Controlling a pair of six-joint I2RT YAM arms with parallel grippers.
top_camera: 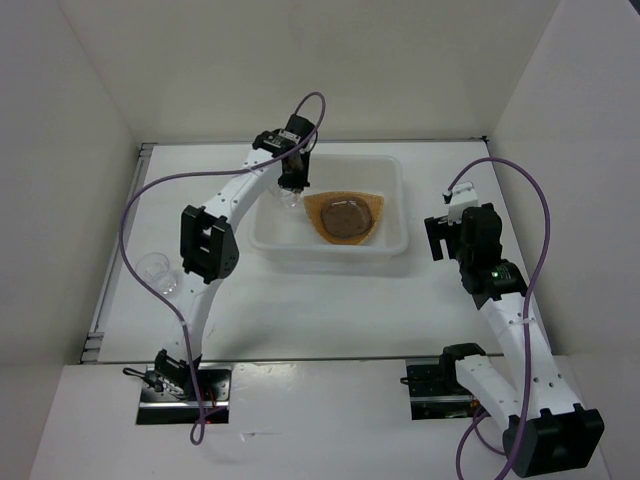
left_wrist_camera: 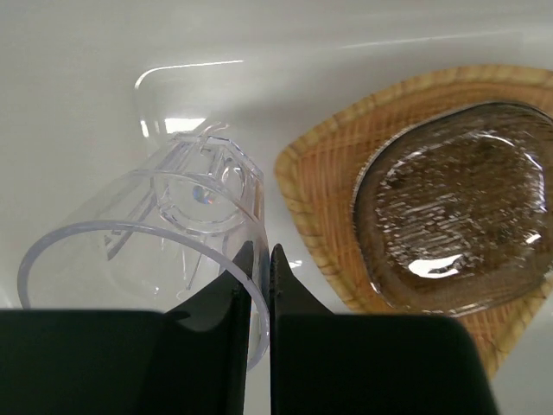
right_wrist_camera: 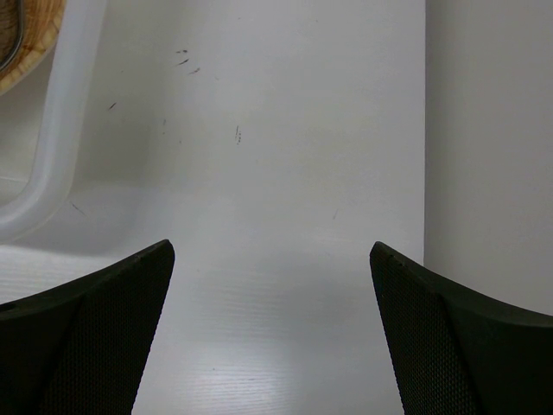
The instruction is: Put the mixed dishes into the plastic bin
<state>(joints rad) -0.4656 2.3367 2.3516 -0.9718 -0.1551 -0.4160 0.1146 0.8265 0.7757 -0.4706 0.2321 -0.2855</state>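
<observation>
My left gripper (left_wrist_camera: 261, 252) (top_camera: 291, 191) hangs over the left half of the plastic bin (top_camera: 392, 172), shut on the wall of a clear plastic cup (left_wrist_camera: 147, 238) (top_camera: 290, 200) that lies tilted below it. In the bin's right half rests the orange-tan ribbed plate (top_camera: 312, 212) (left_wrist_camera: 324, 194), with a brown translucent saucer (top_camera: 346, 217) (left_wrist_camera: 458, 203) on it. A second clear cup (top_camera: 157, 268) stands on the table at the far left. My right gripper (right_wrist_camera: 272, 259) (top_camera: 449, 212) stands open to the right of the bin, nothing between its fingers.
White walls enclose the table on the left, back and right. The bin's right wall (right_wrist_camera: 52, 130) shows at the left of the right wrist view. Purple cables loop over both arms. The left arm's elbow (top_camera: 205, 245) reaches over the table beside the second cup.
</observation>
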